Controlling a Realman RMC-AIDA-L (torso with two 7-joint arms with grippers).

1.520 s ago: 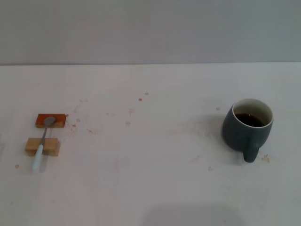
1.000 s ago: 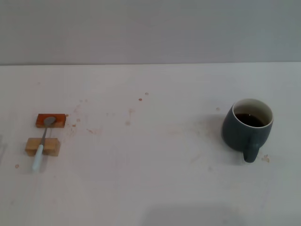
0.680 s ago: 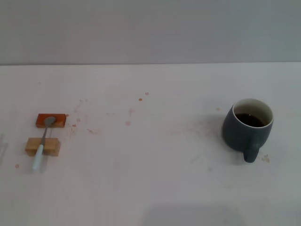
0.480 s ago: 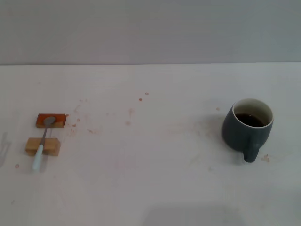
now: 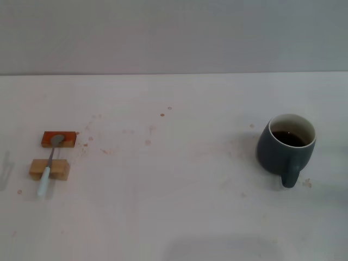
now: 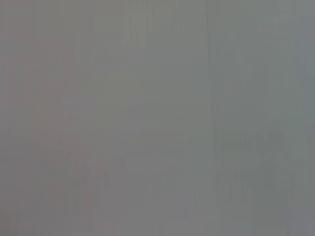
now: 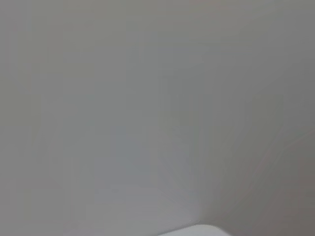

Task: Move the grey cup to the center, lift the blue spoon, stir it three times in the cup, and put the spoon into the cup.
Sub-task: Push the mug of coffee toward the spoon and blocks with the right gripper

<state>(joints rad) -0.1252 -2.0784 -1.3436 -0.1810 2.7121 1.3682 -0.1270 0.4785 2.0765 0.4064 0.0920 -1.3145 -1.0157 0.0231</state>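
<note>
The grey cup [image 5: 286, 147] stands upright at the right of the white table [image 5: 174, 206] in the head view, its handle towards me and dark liquid inside. The blue spoon [image 5: 48, 167] lies at the left, its metal bowl on an orange-brown block [image 5: 58, 139] and its neck across a tan block [image 5: 49, 169], its pale blue handle pointing towards me. Neither gripper shows in any view. Both wrist views show a plain grey surface, the right one also a white rounded edge at the bottom.
Small brownish stains dot the table between spoon and cup. A grey wall runs along the table's far edge. A faint shadow lies at the table's left edge [image 5: 5, 169].
The cup, spoon and blocks have not moved. The faint shadow at the left edge has shifted slightly.
</note>
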